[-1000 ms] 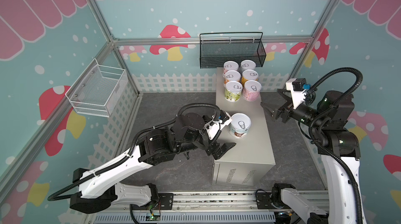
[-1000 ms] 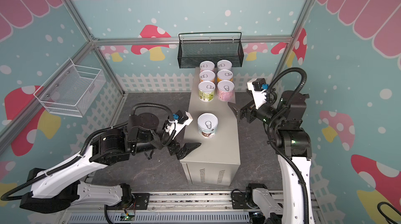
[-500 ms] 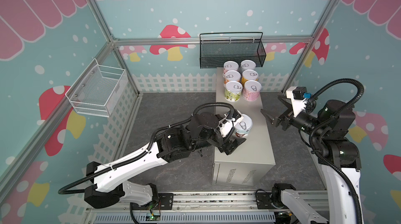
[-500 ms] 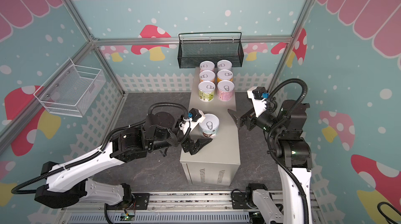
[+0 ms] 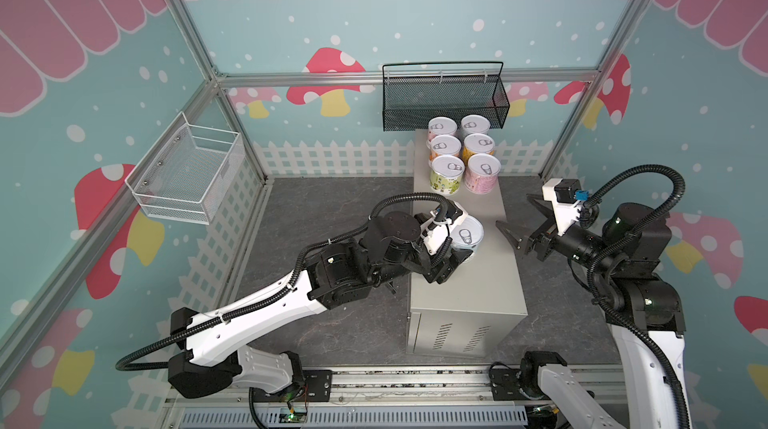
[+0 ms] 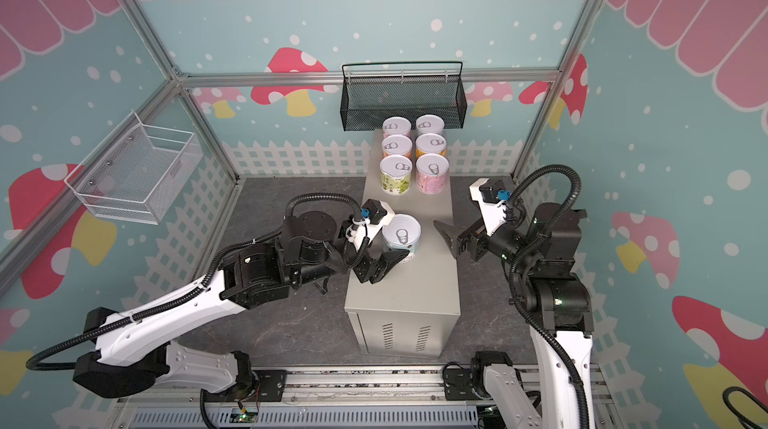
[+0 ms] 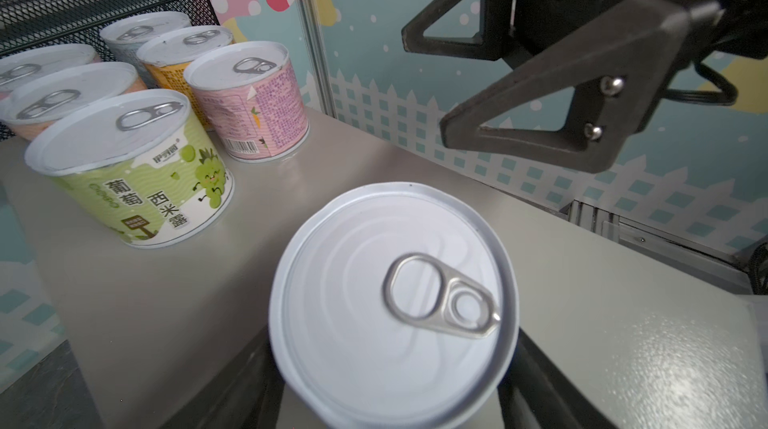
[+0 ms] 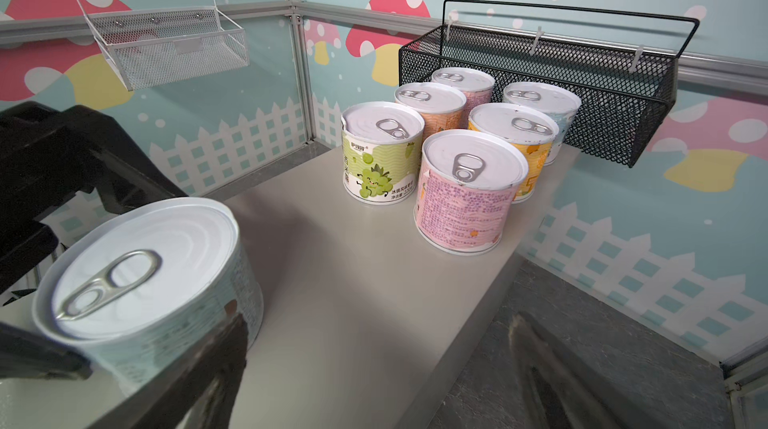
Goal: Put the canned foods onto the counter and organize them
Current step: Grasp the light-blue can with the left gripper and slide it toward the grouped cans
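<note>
Several canned foods [image 5: 462,155] [image 6: 414,155] stand in two tight rows at the far end of the beige counter [image 5: 478,281] [image 6: 419,285]. One more white-blue can [image 5: 468,235] [image 6: 401,233] [image 7: 390,302] [image 8: 145,277] stands upright alone about midway across the counter's width. My left gripper [image 5: 460,240] [image 6: 390,240] [image 7: 395,364] is shut on this can, one black finger on each side of it. My right gripper [image 5: 521,219] [image 6: 457,219] [image 8: 374,343] hangs open over the counter's right edge, just right of that can and holding nothing.
A black mesh basket [image 5: 444,98] [image 8: 582,86] hangs on the back wall right behind the rows of cans. A white wire basket [image 5: 187,173] hangs on the left wall. Grey stone floor [image 5: 332,215] surrounds the counter.
My left arm reached in from the left and its jaws closed around the lone can. My right gripper dropped slightly and stayed open.
</note>
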{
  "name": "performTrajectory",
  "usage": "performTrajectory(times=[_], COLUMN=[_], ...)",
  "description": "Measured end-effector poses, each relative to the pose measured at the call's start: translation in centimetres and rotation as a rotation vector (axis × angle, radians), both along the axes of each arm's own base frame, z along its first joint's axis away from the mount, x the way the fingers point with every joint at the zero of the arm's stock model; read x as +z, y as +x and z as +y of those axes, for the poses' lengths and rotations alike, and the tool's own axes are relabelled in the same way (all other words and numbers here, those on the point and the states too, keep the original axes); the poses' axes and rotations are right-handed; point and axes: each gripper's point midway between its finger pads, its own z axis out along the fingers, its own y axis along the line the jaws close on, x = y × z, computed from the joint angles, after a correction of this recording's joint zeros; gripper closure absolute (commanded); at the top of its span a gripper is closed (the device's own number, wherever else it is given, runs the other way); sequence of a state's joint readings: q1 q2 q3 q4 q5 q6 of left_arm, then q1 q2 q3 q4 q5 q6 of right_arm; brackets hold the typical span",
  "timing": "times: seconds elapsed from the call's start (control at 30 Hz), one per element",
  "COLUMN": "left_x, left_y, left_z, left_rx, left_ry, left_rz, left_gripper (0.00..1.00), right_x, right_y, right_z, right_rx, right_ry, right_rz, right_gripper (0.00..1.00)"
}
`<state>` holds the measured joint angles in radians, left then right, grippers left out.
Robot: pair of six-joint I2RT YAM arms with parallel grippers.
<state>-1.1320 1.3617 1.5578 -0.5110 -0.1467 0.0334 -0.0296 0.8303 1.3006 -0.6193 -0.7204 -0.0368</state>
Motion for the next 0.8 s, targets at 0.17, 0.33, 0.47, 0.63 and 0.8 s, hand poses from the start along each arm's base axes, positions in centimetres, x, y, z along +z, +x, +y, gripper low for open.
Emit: performTrajectory(times=[0.17, 0.33, 0.47, 0.63, 0.8], left_x=[0.0, -0.1, -0.2, -0.3, -0.3], left_y=[1.7, 3.8, 5.0, 6.0, 6.6], left_z=[0.8, 1.7, 1.8, 1.3, 1.0], left_rx=[0.046, 0.090, 0.106, 0.102, 0.103], left_ry=[-0.006, -0.017, -0.024, -0.038, -0.048], left_rz=[-0.003, -0.003, -0.005, -0.011, -0.016], left_gripper=[0.26, 0.25, 0.25, 0.26, 0.26], right_x=[0.0, -0.3, -0.3, -0.3, -0.3], right_y=[0.0, 0.0, 0.0, 0.0, 0.0], right_z=[0.1, 0.2, 0.2, 0.2, 0.2], right_rx=[0.004, 0.008, 0.008, 0.009, 0.009], right_ry=[0.000, 0.001, 0.000, 0.000, 0.000], right_rz=[0.001, 0.006, 0.006, 0.005, 0.004], right_gripper=[0.01, 0.01, 0.01, 0.01, 0.00])
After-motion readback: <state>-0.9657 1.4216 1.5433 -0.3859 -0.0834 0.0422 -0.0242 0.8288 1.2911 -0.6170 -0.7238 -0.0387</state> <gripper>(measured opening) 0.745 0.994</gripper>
